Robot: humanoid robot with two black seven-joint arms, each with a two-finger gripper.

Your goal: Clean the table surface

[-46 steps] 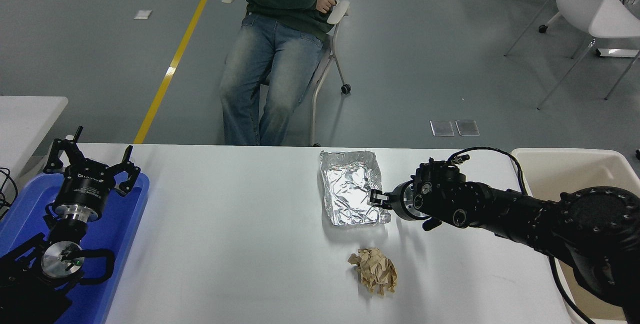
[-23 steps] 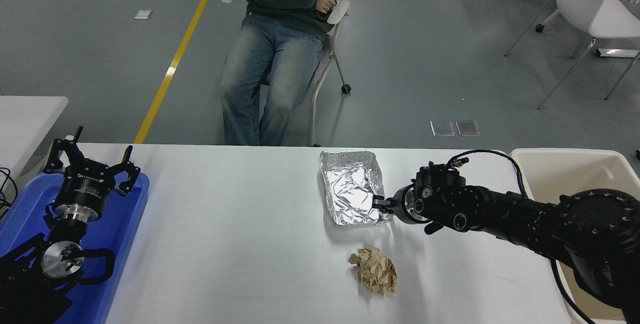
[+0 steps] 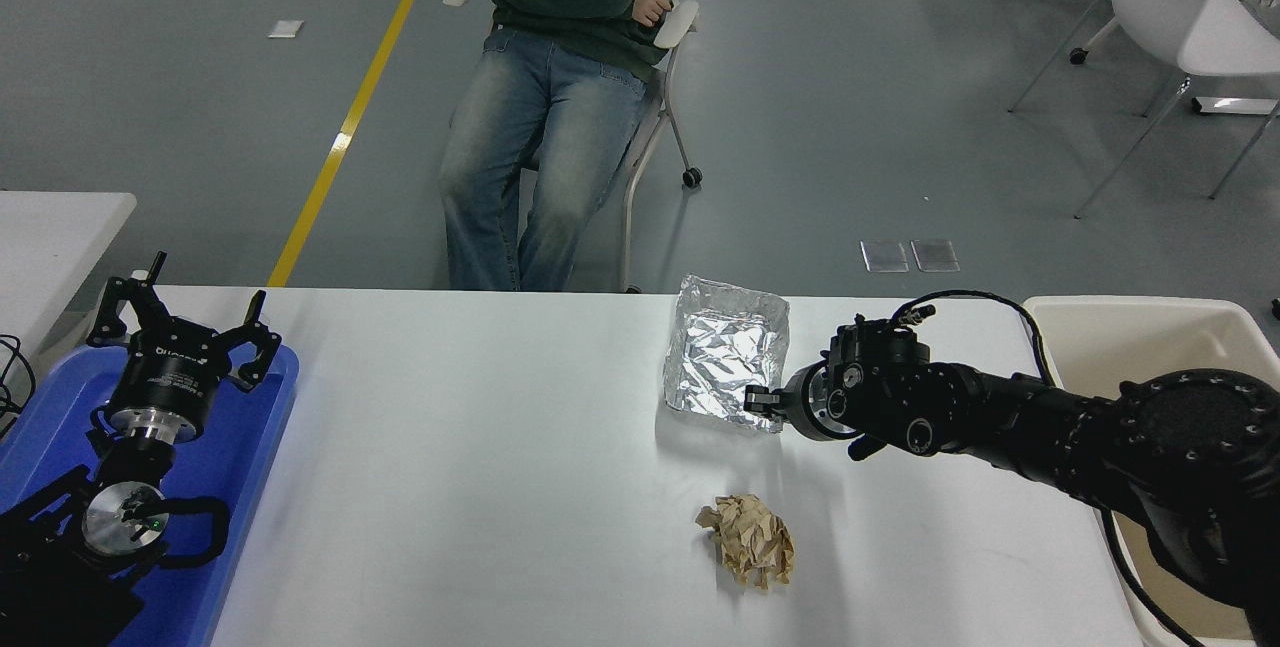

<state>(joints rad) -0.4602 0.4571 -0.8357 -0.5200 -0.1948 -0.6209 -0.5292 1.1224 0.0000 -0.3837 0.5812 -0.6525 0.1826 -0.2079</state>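
Filling most of the lower view, the white bench [image 3: 480, 467] runs from 9 o'clock to 3 o'clock, its far edge just below the picture's middle. Beyond that edge, at 12 o'clock, a person [image 3: 560, 77] in a green top and jeans sits on a wheeled chair. From 4 o'clock the right arm [image 3: 1050, 422] reaches leftward over the bench. Beside the bench at 3 o'clock stands a beige bin [image 3: 1130, 332], partly hidden by that arm. At 8 o'clock a blue tray [image 3: 255, 467] lies on the bench's left end, and the left arm is parked over it, with the left gripper [image 3: 180, 327] pointing away from the camera, its fingers spread apart and holding nothing. A second white table [image 3: 50, 237] shows in part at 9 o'clock. A foil sheet [image 3: 725, 357] sits just right of the picture's centre, tilted, its far side raised and its near right corner low. The right gripper [image 3: 762, 399] has its fingers closed on that near right corner. Nearer the camera, at about 6 o'clock from the foil sheet and apart from it, a crumpled brown paper ball [image 3: 750, 537] lies on the bench.
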